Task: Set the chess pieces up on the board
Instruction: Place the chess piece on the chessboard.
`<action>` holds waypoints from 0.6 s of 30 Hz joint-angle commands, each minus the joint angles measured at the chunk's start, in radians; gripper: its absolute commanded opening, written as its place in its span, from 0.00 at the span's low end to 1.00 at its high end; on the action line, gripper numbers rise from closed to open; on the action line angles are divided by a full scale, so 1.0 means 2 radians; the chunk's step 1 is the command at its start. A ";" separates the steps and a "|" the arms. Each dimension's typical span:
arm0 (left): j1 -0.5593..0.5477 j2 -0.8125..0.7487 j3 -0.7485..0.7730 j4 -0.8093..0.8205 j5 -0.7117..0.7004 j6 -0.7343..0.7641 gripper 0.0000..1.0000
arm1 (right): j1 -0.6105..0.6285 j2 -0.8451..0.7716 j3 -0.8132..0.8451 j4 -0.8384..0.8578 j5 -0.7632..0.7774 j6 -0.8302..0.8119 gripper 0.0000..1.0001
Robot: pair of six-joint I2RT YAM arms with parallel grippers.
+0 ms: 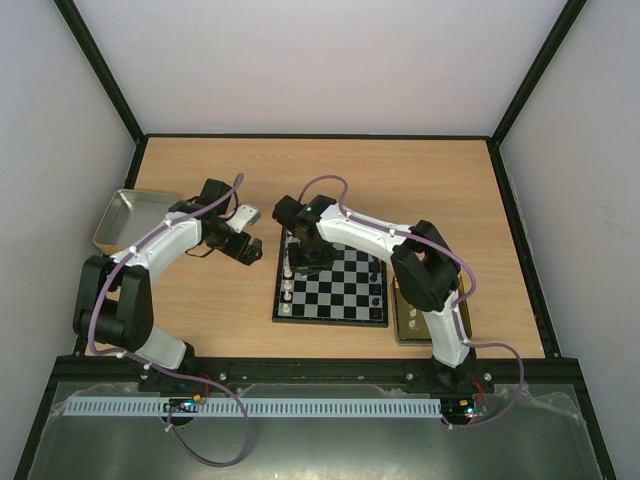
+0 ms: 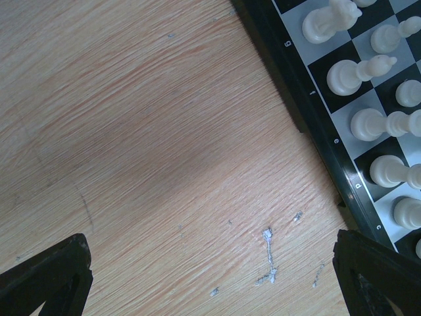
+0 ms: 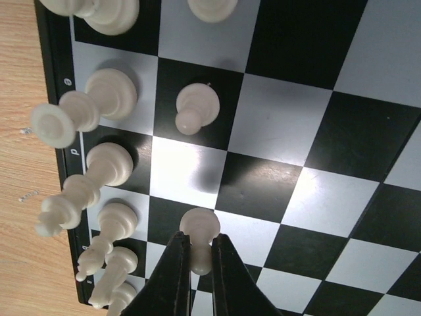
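Two arms: both reach out over the table (image 1: 200, 300), the left one stopping beside the board and the right one over it.
Board: the board (image 1: 345, 290) lies flat on the wood well to the left of the right arm's base, with its lettered black frame (image 2: 296, 85) showing in the left wrist view.
Right gripper: the right gripper (image 3: 197, 245) is over the board's left side, its fingers pinched on the top of a white pawn (image 3: 199, 227).
Held pawn: it is upright with its base on the board, in the second row in from the left edge; the overhead view hides it under the gripper (image 1: 295, 262).
White pieces: the white pieces (image 3: 108, 92) stand in a line along the board's left edge squares, and another pawn (image 3: 196, 108) stands free on a black square in the second row.
Black pieces: a few black pieces (image 1: 375, 290) show at the board's right edge, too small to tell apart.
Left gripper: the left gripper (image 2: 210, 270) hangs over bare wood just left of the board, fingers spread wide with nothing between them.
Table marks: a white scratch (image 2: 268, 257) lies on the wood between the left fingers.
Metal tray: the silver tray (image 1: 130, 215) sits at the table's far left, well apart from the board.
Gold tin: the gold tin (image 1: 410, 325) sits right beside the board's right edge, partly hidden by the right arm.
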 commanded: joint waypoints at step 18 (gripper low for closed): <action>-0.001 -0.022 -0.016 0.003 0.003 -0.002 1.00 | 0.003 0.042 0.047 -0.012 0.001 -0.013 0.10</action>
